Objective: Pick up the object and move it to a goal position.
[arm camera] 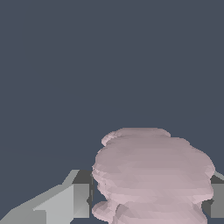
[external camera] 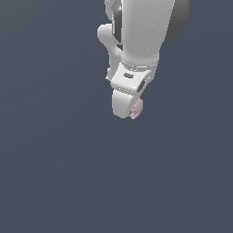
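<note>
The object point(arm camera: 151, 175) is a pale pink, lumpy blob that fills the space between my two grey fingers in the wrist view. One finger point(arm camera: 65, 201) touches its one side and the other finger point(arm camera: 217, 202) presses its opposite side. My gripper point(arm camera: 146, 199) is shut on the object. In the exterior view the white gripper point(external camera: 131, 109) points downward, and only a small pink edge of the object point(external camera: 137, 109) peeks out beside the hand. The fingertips are hidden behind the hand there. No goal marker shows.
A plain dark blue-grey ground point(external camera: 54, 173) fills both views. The white arm point(external camera: 141, 32) comes down from the exterior view's upper middle.
</note>
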Robot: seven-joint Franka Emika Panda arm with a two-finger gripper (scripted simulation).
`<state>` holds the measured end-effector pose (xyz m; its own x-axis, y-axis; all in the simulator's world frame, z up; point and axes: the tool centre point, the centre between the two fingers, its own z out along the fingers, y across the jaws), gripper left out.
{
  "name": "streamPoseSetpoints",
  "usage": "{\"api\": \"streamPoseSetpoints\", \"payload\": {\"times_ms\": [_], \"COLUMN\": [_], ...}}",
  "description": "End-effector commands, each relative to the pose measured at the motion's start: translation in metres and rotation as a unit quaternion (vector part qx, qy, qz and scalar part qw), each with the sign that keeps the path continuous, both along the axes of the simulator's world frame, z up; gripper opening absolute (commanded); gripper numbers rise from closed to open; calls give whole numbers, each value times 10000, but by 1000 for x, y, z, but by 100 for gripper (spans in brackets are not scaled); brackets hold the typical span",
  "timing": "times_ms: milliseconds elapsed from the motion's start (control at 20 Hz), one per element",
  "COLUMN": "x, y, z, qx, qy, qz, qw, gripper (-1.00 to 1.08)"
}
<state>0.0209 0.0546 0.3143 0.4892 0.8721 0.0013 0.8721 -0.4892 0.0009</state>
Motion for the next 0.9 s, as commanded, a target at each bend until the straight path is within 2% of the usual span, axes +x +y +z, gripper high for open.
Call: {"api": "streamPoseSetpoints", "payload": {"times_ms": [0, 400, 850], "x": [2, 8, 11], "y": [5, 15, 19], "z": [23, 70, 85], "qx": [1, -2, -3], "qy": [8, 7, 7], "qz": [-3, -11, -12], "qw": [10000, 10000, 10000], "gripper": [-100, -100, -100]}}
